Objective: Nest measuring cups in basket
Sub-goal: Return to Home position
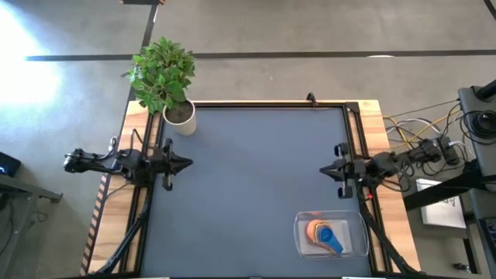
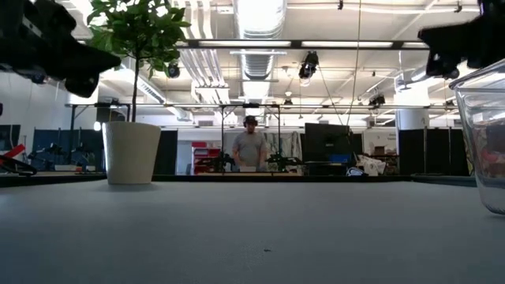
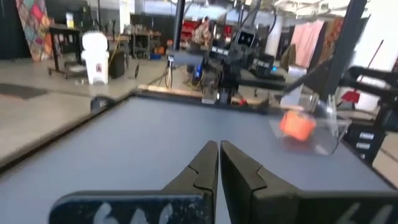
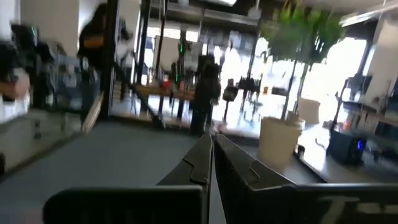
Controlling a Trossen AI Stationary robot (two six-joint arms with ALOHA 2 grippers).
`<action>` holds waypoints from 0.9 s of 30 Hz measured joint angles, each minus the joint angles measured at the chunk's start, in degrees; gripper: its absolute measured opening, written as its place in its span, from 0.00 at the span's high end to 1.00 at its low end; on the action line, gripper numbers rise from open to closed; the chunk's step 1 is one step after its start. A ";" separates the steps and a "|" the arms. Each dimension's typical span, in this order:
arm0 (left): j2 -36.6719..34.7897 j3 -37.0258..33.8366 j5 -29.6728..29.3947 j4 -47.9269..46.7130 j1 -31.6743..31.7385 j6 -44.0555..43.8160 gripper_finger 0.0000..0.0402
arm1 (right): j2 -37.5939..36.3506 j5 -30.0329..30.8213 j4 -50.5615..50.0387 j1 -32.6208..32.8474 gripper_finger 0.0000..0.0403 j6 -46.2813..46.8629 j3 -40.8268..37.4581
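Note:
The clear basket [image 1: 332, 235] rests flat on the table near its front right corner, with nested measuring cups [image 1: 324, 232] inside; orange, yellow and blue show. It also shows in the left wrist view as the basket [image 3: 311, 124], and its wall [image 2: 485, 150] in the low view. My left gripper [image 1: 188, 163] is shut and holds nothing at the table's left edge, pointing level toward the right. My right gripper [image 1: 323, 170] is shut and holds nothing at the right edge, pointing toward the left, above and beyond the basket.
A white pot [image 1: 180, 118] with a green plant [image 1: 161, 71] stands at the far left corner of the table. The dark mat [image 1: 248, 186] lies bare between the two grippers. Cables and gear [image 1: 434, 147] sit off the right edge.

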 joint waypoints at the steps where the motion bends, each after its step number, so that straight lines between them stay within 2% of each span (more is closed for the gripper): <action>1: 0.00 -0.76 0.00 0.02 0.00 -0.43 1.00 | 0.02 0.06 -0.85 0.00 0.98 0.06 -0.22; 4: 0.09 -2.33 0.48 1.20 -0.02 -1.71 1.00 | 0.03 -0.01 -1.61 0.02 0.98 0.71 -0.20; 8: 0.34 -3.01 4.39 4.22 -0.02 -0.37 1.00 | -0.05 -1.58 -1.03 0.02 0.98 0.74 -0.20; 11: 0.00 -2.98 4.33 4.93 0.00 -0.40 1.00 | 0.11 -0.12 -1.09 0.03 0.98 1.05 -0.22; 16: 0.33 -3.03 4.06 4.67 0.00 -2.43 1.00 | 0.13 5.73 -1.81 0.02 0.98 3.58 -0.24; 27: 0.52 -3.03 3.89 4.68 -0.02 -2.60 1.00 | 0.13 6.09 -1.81 0.02 0.98 3.58 -0.27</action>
